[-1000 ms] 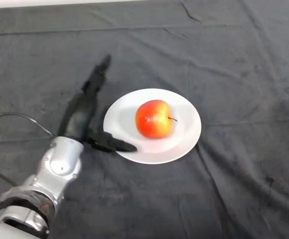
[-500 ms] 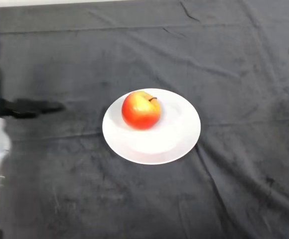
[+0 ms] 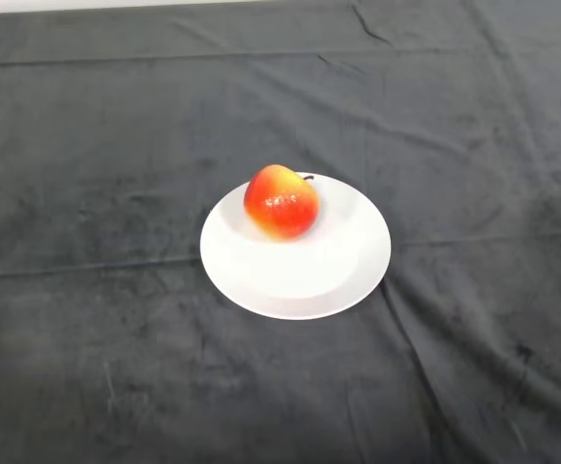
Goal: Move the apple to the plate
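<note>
Fingers open or closed, I could not tell from this view.

1 apple [image 3: 280, 201] sat on the plate [image 3: 305, 285]. It was on the far part of the plate, a bit to the left of the plate's middle. It touched the plate close to the far rim and stayed inside that rim. The apple was red with some yellow and orange on top. Small shiny spots showed on its skin. Its thin dark stem [image 3: 308, 178] stuck out on the right side, over the far part of the plate.

The plate was round and white. The near half of the plate and its right side were bare.

The plate lay flat on a dark cloth [image 3: 116, 145]. The cloth went out on every side of the plate. Long folds ran across the cloth far behind the plate. 1 more fold ran from the right rim of the plate down toward the near right side.
</note>
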Action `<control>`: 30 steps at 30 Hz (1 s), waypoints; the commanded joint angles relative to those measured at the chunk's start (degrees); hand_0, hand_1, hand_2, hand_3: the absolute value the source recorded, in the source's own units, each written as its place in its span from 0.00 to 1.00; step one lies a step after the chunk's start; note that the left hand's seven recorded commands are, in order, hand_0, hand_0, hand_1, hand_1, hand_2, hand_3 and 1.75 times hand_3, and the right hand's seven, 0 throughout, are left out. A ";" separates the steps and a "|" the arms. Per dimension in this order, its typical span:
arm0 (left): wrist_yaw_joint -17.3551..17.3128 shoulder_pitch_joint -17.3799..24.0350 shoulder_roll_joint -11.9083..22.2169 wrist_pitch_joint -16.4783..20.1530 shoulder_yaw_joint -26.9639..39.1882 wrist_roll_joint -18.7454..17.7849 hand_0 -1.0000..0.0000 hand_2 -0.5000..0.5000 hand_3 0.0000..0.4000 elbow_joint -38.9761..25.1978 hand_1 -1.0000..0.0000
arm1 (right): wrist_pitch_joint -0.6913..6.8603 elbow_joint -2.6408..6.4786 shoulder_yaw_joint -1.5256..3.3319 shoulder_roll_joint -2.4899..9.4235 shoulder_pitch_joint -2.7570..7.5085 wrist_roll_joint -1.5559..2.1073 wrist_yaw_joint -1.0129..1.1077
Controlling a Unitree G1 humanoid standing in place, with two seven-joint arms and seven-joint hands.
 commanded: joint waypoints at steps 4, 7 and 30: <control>1.30 4.66 4.00 2.72 4.68 -3.60 1.00 0.50 0.00 3.05 1.00 | -0.33 1.44 0.75 -1.53 -0.41 -0.28 -0.50; 2.00 5.73 4.55 4.59 6.50 -4.82 1.00 0.50 0.00 3.57 1.00 | -0.34 1.45 0.75 -1.53 -0.42 -0.28 -0.50; 9.52 12.55 8.29 16.12 8.39 -2.17 1.00 0.50 0.00 4.17 1.00 | -0.36 1.48 0.76 -1.52 -0.43 -0.28 -0.51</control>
